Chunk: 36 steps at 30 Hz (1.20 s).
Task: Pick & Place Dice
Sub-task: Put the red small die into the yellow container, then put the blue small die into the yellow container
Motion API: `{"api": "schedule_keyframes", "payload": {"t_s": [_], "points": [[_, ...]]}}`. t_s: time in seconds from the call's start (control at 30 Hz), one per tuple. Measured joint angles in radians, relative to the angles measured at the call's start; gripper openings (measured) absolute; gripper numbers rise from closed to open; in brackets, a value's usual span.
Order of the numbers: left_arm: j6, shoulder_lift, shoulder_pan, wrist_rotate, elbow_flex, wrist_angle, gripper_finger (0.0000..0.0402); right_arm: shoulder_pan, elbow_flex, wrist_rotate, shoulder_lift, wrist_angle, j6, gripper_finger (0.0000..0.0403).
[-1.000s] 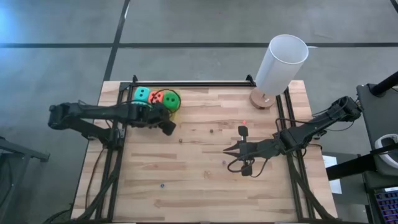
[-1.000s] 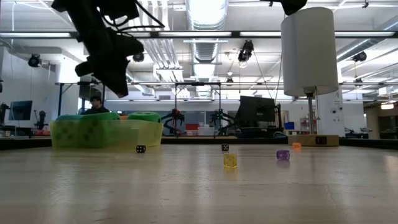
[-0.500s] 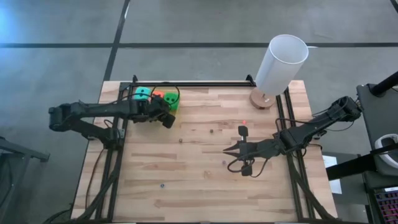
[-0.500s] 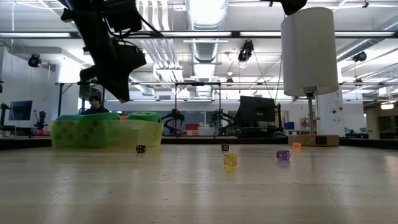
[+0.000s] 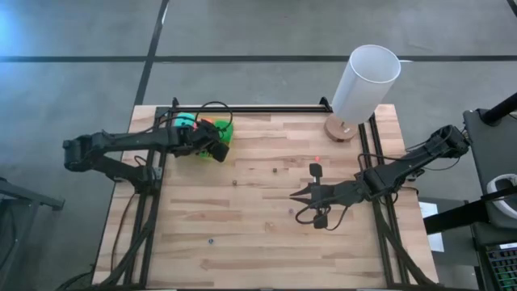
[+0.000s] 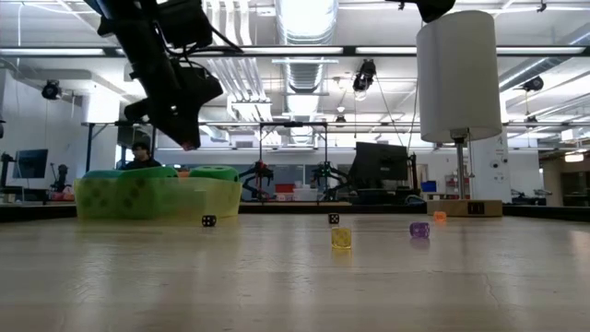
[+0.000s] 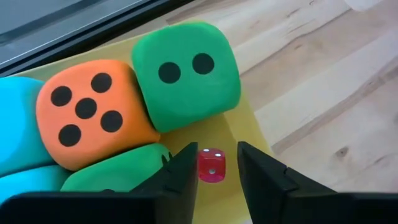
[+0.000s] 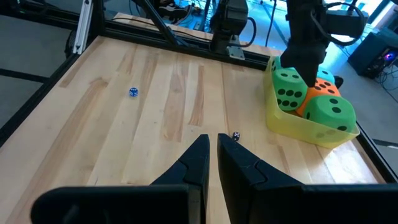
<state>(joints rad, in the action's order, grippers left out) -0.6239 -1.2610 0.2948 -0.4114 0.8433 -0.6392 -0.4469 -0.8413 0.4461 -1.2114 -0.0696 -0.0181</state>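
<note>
Middle of bench: small yellow die [image 6: 341,238], purple die [image 6: 419,230], two black dice. Right tool [image 5: 296,196] waited over mid-bench, fingers nearly together, empty. Left tool [image 7: 214,174] hung over yellow tray [image 7: 249,134] at far left corner, fingers slightly apart, small red die [image 7: 211,165] between tips, unclear if clamped. Big green dice [image 7: 185,73], orange die [image 7: 87,112], teal die [image 7: 15,124] packed in tray. Lamp [image 5: 363,85] stood far right.

soft dice in the yellow tray [image 7: 249,134], left wrist view: two green, one [image 7: 185,74] upper centre and one [image 7: 112,177] lower left; one orange [image 7: 87,121]; teal [image 7: 15,127] at the left edge, number unclear. one tiny red die [image 7: 212,165] at bottom centre. low view: five tiny dice on the table [image 6: 295,277], black [image 6: 209,220], black [image 6: 334,219], yellow [image 6: 341,238], purple [image 6: 419,231], orange. one white lamp [image 6: 458,78], upper right.
</note>
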Motion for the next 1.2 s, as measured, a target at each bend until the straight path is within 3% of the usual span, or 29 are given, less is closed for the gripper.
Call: {"api": "schedule_keyframes", "payload": {"t_s": [0.57,0.9,1.2], "points": [[0.045,0.000,0.009,0.011,-0.015,0.005,0.0211,0.000,0.000,0.000,0.000,0.000,0.000,0.0028],[0.073,0.001,0.009,0.000,-0.112,0.037,0.0219,0.000,0.000,0.000,0.000,0.000,0.000,0.0028],[0.158,0.001,0.009,-0.008,-0.076,0.026,0.0199,0.000,0.000,0.000,0.000,0.000,0.000,0.0028]]}}
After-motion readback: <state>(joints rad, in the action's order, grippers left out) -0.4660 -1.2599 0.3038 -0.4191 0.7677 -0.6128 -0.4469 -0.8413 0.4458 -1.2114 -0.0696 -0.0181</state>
